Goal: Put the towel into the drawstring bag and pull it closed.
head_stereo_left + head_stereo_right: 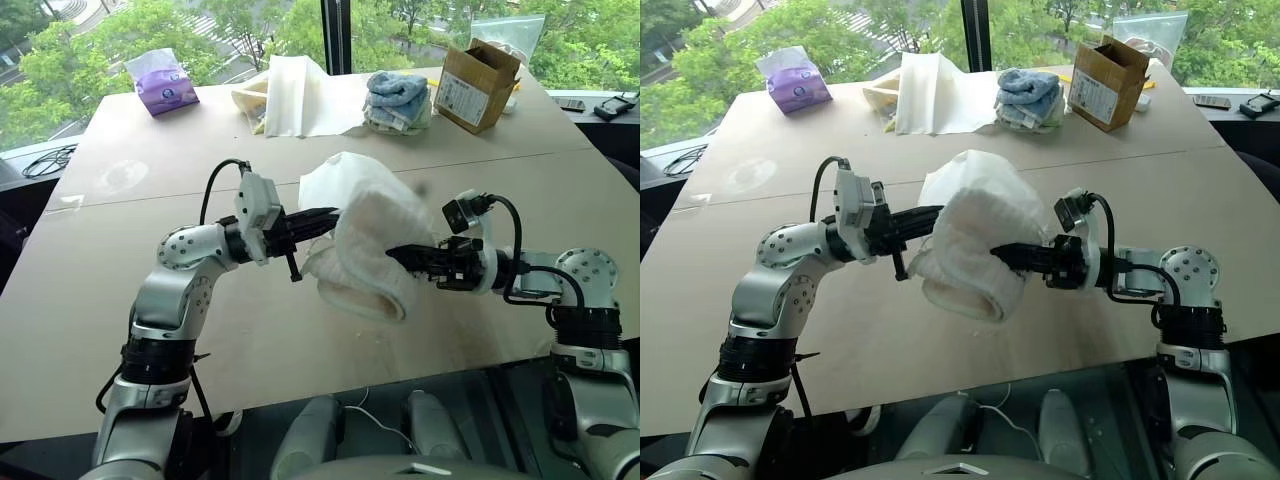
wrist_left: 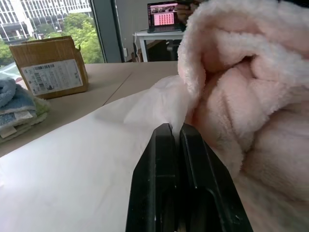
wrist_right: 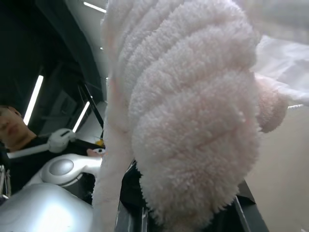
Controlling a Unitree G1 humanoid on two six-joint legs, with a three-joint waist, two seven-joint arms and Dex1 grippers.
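Two robot arms meet above the middle of a wide tan tabletop (image 1: 120, 330), holding a bundle of cloth in the air between them. From the left, the left gripper (image 1: 335, 214) points level toward the right, its two black fingers (image 2: 166, 159) pressed together with no gap, pinching the thin white fabric of the drawstring bag (image 1: 335, 180); the bag spreads up and away just past its fingertips. From the right, the right gripper (image 1: 393, 254) points toward the left with its fingers nearly closed on the towel (image 1: 375, 250), a thick, fluffy, ribbed cream-white cloth. The towel hangs in a rolled fold directly between the two grippers, bulging over the right gripper's fingers and drooping below them, with its lower end close to the tabletop. In the left wrist view the towel sits right beside that gripper's fingertips, against the bag fabric. Whether any of the towel is already inside the bag cannot be told. Well beyond both grippers, along the far edge of the tabletop, sit a purple tissue pack (image 1: 165, 85), a stiff white folded sheet (image 1: 295, 95), a stack of light-blue folded towels (image 1: 398, 98) and a brown cardboard box (image 1: 475, 85) with a printed label
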